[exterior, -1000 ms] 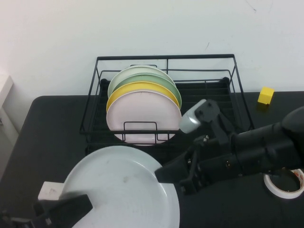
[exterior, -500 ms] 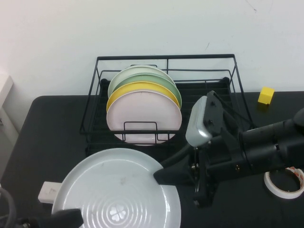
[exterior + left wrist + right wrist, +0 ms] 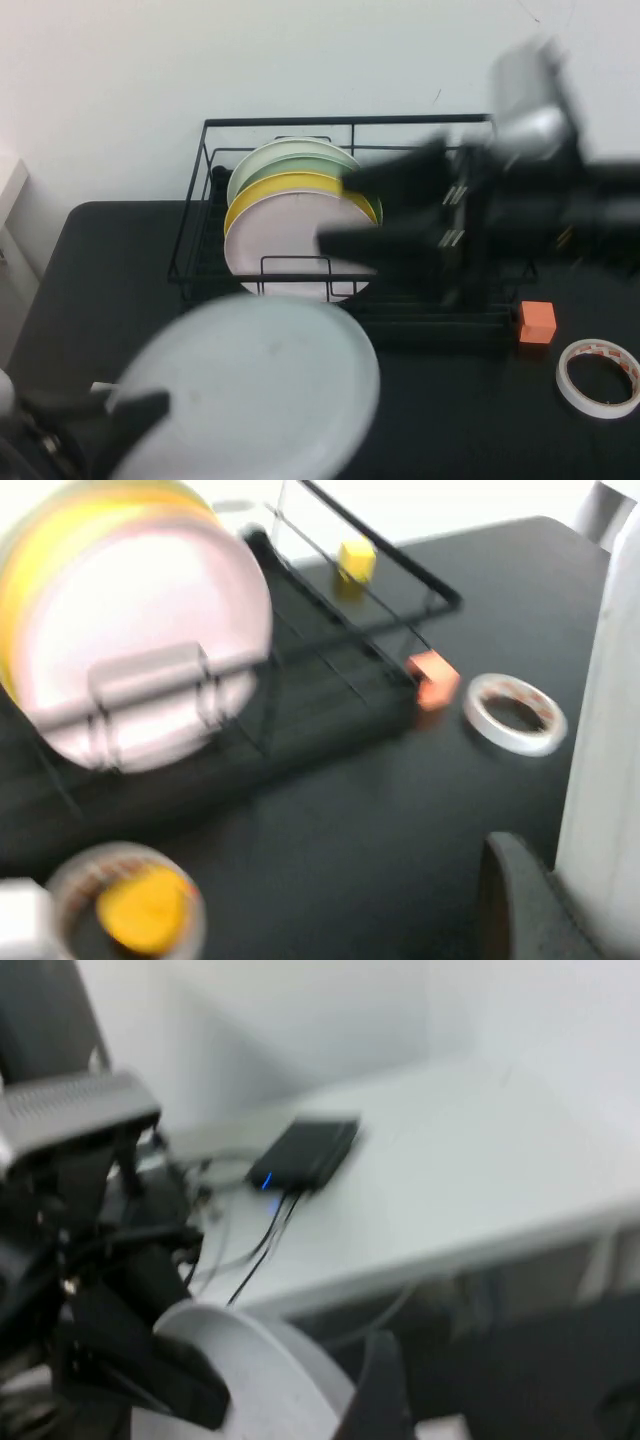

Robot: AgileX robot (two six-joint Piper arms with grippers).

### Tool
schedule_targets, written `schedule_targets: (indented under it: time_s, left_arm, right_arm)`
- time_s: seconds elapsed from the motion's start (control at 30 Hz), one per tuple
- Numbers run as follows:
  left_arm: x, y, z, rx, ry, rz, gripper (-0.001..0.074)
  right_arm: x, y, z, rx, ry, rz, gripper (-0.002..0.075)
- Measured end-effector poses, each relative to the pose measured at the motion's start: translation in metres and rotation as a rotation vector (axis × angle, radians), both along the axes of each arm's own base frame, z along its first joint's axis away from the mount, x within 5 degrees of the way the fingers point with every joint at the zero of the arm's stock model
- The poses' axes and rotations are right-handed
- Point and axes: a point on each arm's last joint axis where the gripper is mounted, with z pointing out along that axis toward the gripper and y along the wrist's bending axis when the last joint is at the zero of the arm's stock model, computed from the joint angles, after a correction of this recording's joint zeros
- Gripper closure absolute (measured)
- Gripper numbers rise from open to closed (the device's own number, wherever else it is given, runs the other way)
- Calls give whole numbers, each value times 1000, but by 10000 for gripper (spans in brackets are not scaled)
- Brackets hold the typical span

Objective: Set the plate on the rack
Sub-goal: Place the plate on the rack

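At the near left of the black surface [image 3: 120,260], the left gripper [image 3: 95,435] reaches up from the lower corner and pinches the near rim of the plate [image 3: 260,385] between its jaws, so the wide, pale grey-blue disc sits low in front of the rack [image 3: 350,125], apart from it and tipped a little toward the camera. The step in hand looks like the carry: the plate is gripped but not yet in a slot. Next it probably has to be stood on edge and brought over the front wire into a free gap of the slotted base. Behind it the rack is thin black wire, open-framed and tall-sided, holding upright a smooth pink plate [image 3: 295,245], a yellow plate [image 3: 290,185] and two pale green ones in a tight row. Further right, the right gripper [image 3: 345,215] hangs smeared in front of the rack, its jaws spread and holding nothing. On the far right lie a small orange block [image 3: 537,322] and a ring of tape [image 3: 598,378].
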Motion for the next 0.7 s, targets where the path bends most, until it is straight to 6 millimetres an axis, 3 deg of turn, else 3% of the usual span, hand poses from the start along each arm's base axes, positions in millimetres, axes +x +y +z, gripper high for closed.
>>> schedule_targets:
  time_s: [0.17, 0.27, 0.33, 0.43, 0.53, 0.7]
  left_arm:
    - [17, 14, 30, 120, -245, 168, 645]
    - [34, 24, 51, 195, -380, 282, 645]
    - [48, 24, 63, 256, -448, 272, 645]
    - [69, 13, 76, 348, -557, 124, 645]
    - [90, 4, 85, 386, -611, 19, 645]
    - [132, 1, 83, 474, -620, -13, 645]
  right_arm:
    - [-14, -26, 56, 64, -176, -52, 169]
    - [-30, -38, 72, 35, -235, -53, 279]
    - [-39, -40, 72, -15, -221, -28, 424]
    - [-47, -43, 61, -144, -163, 39, 634]
    - [-53, -47, 47, -299, -121, 113, 695]
    - [-57, -57, 28, -526, -37, 140, 717]
